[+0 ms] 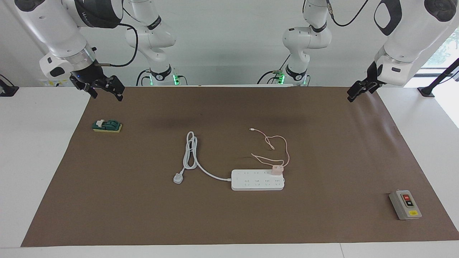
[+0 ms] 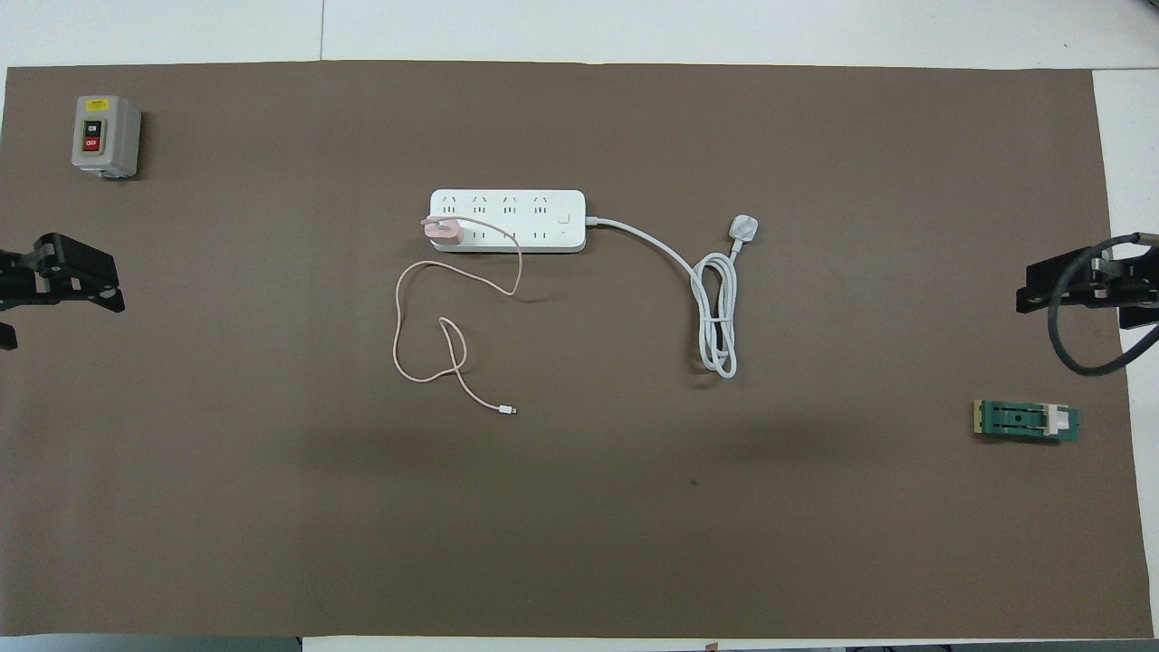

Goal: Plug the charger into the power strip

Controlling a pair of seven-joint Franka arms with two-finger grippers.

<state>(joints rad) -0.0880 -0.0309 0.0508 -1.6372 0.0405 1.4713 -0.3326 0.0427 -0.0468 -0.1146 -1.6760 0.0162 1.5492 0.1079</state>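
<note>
Charger [image 1: 277,170] sits on power strip [image 1: 257,180] mid-frame, at its end toward left gripper [image 1: 358,90], upper right, which is slightly nearer. Right gripper [image 1: 104,87] upper left, waiting; both grippers are fully open.

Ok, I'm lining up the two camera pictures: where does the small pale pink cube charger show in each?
Facing view: the small pale pink cube charger sits right of centre, on the long flat white power strip, at its end toward the left arm.
Overhead view: the charger sits left of centre, on the same end of the strip.
Shared landmark: the small grey button box.
</note>
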